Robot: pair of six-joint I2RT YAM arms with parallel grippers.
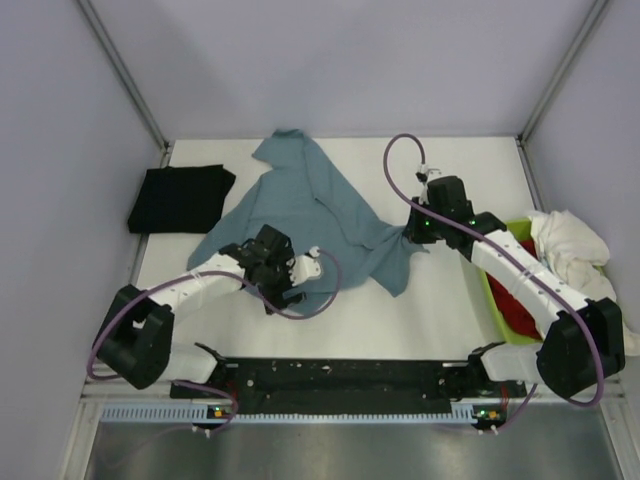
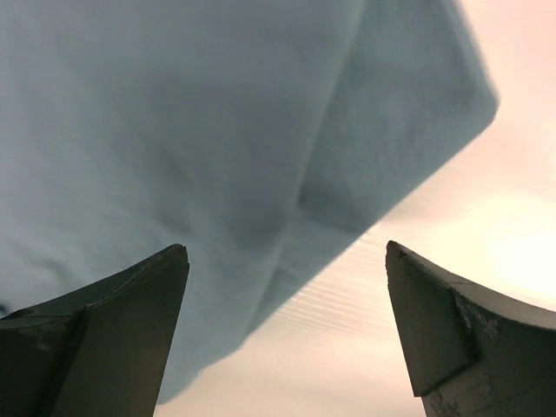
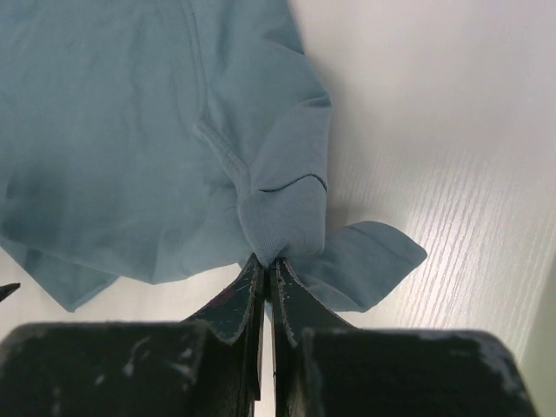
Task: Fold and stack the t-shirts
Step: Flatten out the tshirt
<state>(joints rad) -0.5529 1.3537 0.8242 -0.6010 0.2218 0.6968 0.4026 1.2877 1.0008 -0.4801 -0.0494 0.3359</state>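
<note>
A slate-blue t-shirt (image 1: 305,205) lies rumpled across the middle of the table. My right gripper (image 1: 415,236) is shut on its right edge; in the right wrist view the jaws (image 3: 269,261) pinch a bunched fold of the blue cloth (image 3: 130,130). My left gripper (image 1: 275,292) is open over the shirt's near left edge; in the left wrist view the cloth (image 2: 200,130) lies ahead of the gripper (image 2: 287,252), with nothing between the jaws. A black t-shirt (image 1: 180,198) lies folded at the far left. White (image 1: 570,240) and red (image 1: 515,305) shirts are in the bin.
A lime-green bin (image 1: 497,310) stands at the right edge beside my right arm. Pale lavender walls enclose the table on three sides. A black rail (image 1: 340,378) runs along the near edge between the arm bases.
</note>
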